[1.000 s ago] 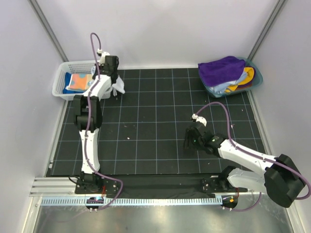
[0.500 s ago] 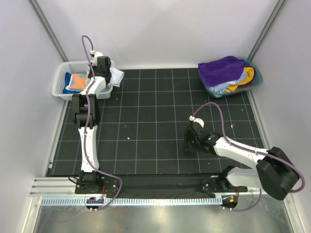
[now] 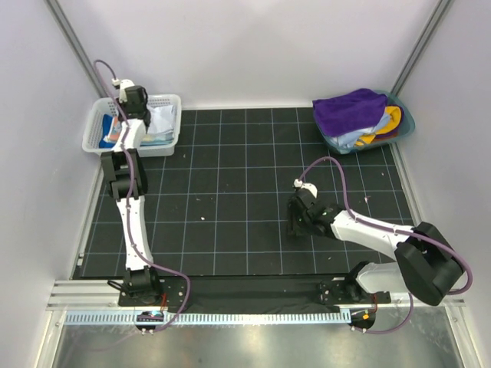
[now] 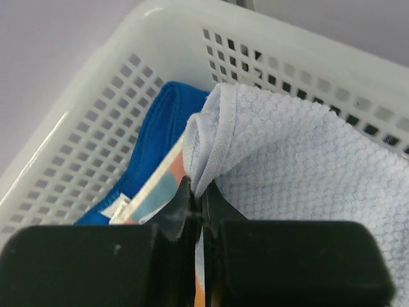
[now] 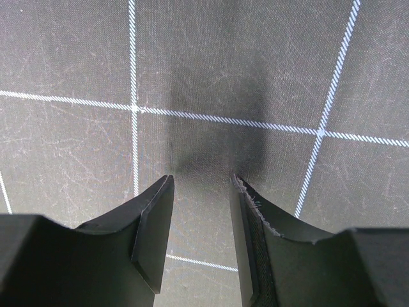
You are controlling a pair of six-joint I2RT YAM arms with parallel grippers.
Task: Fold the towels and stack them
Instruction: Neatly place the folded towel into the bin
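Left gripper (image 4: 197,192) is clenched on a bunched edge of the white towel (image 4: 300,166), and it holds this towel over the white mesh basket (image 4: 128,38) at the far left corner of the table. Under it, inside the basket, lie the blue towel (image 4: 160,128) and the pastel towel (image 4: 156,192), one on the other. The step in hand seems to be laying the white towel on this stack. To do it well, I think the arm should go down until the cloth rests flat on the pastel towel, with the edges inside the basket walls, and only then let go. After that it should rise straight up, so the fingers do not drag the fold open. The right gripper (image 5: 201,192) is released and carries nothing, low over the black mat (image 5: 223,64). The purple towel (image 3: 349,107) and others wait in the teal tub (image 3: 406,123).
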